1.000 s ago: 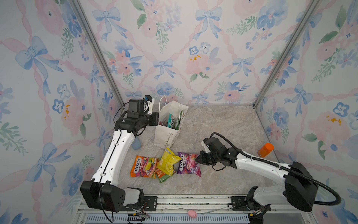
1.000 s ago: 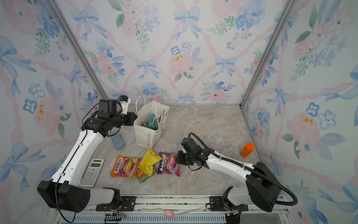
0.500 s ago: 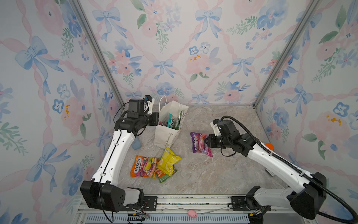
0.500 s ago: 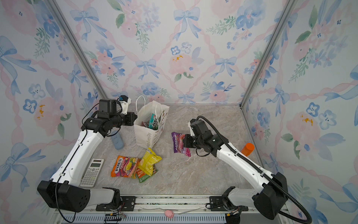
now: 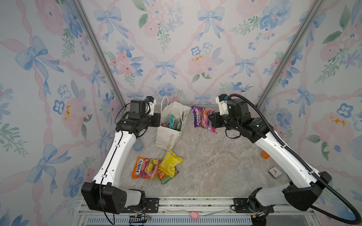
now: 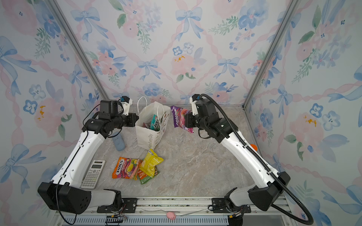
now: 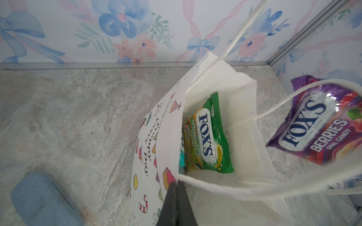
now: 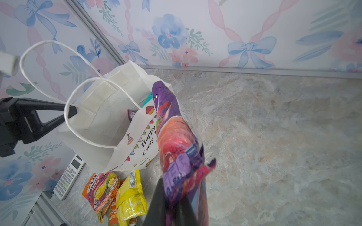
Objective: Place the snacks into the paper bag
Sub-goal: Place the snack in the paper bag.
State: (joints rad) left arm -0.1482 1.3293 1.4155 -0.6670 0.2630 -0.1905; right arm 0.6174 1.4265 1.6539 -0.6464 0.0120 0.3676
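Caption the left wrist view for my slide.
Left gripper pinches the paper bag rim; green Fox's packet inside, purple packet hanging beside.

The purple packet (image 7: 321,127) is glossy, crinkled plastic, the paper bag (image 7: 244,109) matt white paper, the desk (image 7: 78,117) smooth with a marbled stone look, the blue case (image 7: 43,199) matt woven cloth.

Left arm (image 5: 119,154), right arm (image 5: 282,154): white shells, black joints and bases. Thin black cable (image 5: 110,162) runs along left; ribbed black hose (image 5: 337,197) along right. Left gripper (image 5: 160,123) and right gripper (image 5: 210,119) black.
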